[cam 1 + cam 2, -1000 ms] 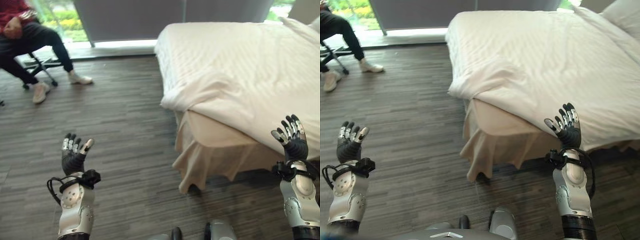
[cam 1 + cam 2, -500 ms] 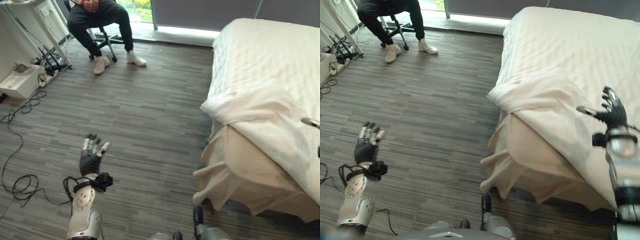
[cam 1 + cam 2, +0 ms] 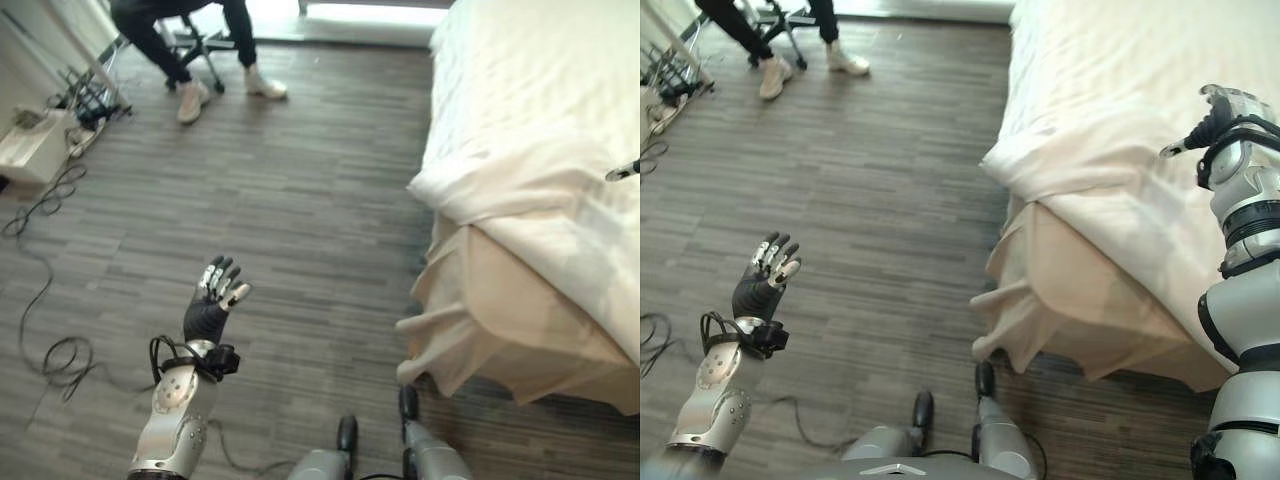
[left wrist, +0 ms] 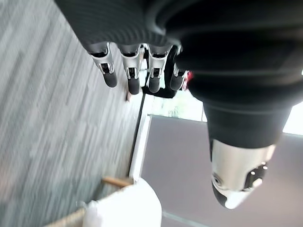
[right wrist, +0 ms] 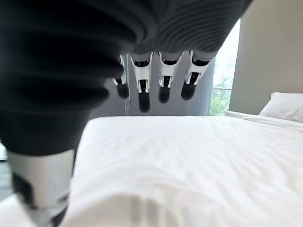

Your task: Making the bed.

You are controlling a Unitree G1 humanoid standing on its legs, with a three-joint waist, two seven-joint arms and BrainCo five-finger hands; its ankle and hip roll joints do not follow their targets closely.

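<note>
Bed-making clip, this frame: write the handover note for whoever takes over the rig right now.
Left hand: open, raised over the grey wood-look floor, holding nothing.
Right hand: open, above the white striped duvet, not gripping it.
Bed: duvet's near corner is bunched and pulled back, baring the beige mattress corner and its loose beige skirt.
Done: nothing visible.
Left: pull the corner down and smooth it.
Seated person nearby.

Open wooden floor [image 3: 300, 200] lies between the left hand [image 3: 212, 305] and the bed [image 3: 540, 120]; a seated person [image 3: 215, 60] and loose cables [image 3: 50, 200] crowd the far left.
</note>
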